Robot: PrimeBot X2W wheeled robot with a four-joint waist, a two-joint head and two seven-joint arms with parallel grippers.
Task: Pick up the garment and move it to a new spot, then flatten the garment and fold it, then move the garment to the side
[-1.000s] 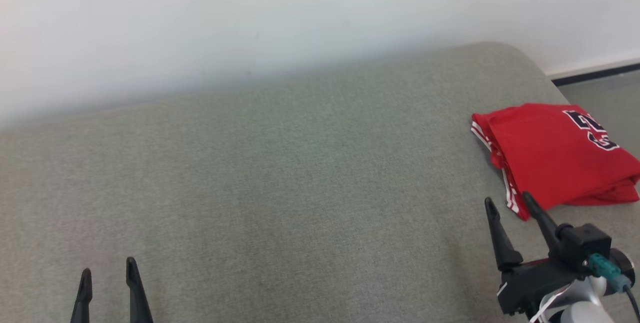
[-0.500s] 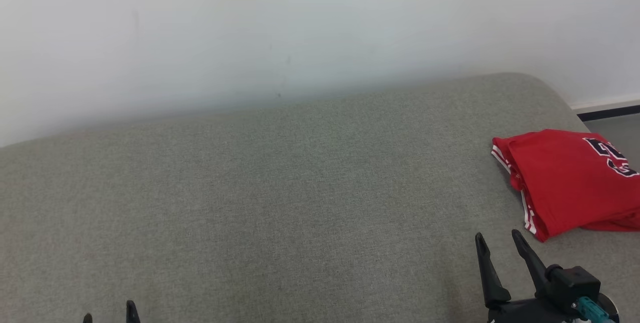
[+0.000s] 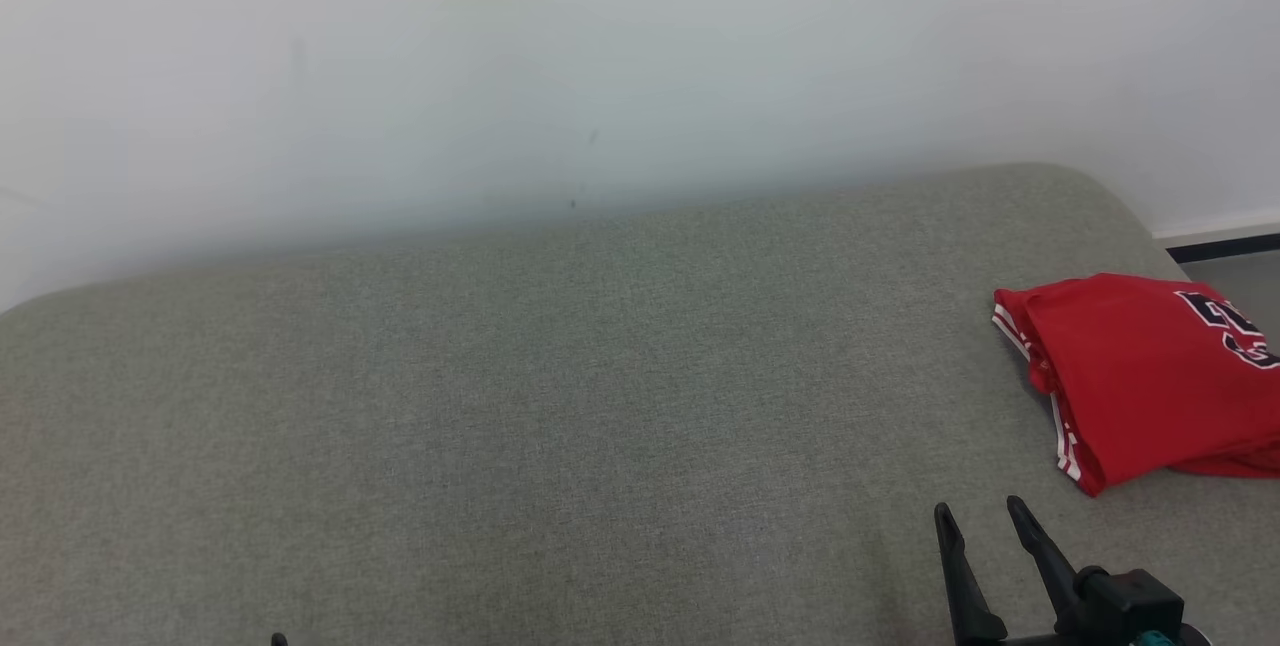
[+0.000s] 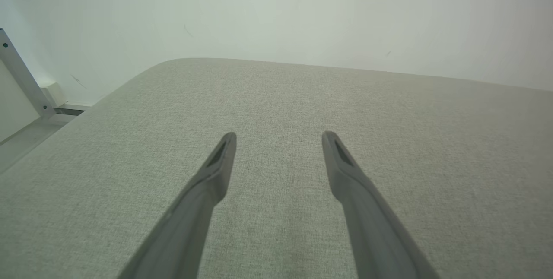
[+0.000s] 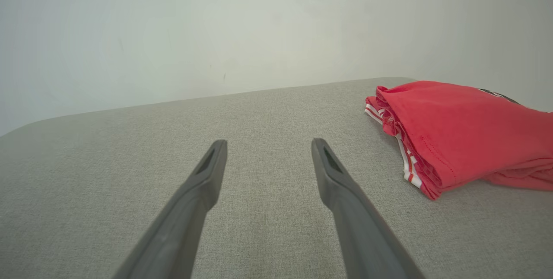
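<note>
the red garment [image 3: 1140,376] lies folded on the grey cloth bench [image 3: 560,406]. it is ahead of the right pincer [image 3: 978,508] and off to its right side, near but not touching. the garment lies flat in a neat pile. its edge with the thin white stripes faces the side where the pincer is, and that edge runs from near the pincer to farther away. the long way of the pile seems to run sideways, off to the right of the pincer, where the head view cuts it off. dark print sits on top at that far right end.

the right pincer is wide open and has nothing in it. its two dark fingers [image 5: 341,184] point ahead over bare grey cloth, with the garment's striped edge just right of them.

the left pincer [image 4: 280,134] is wide open too, and holds nothing. it points over bare cloth toward the white wall [image 4: 276,11], well away from the garment.
</note>
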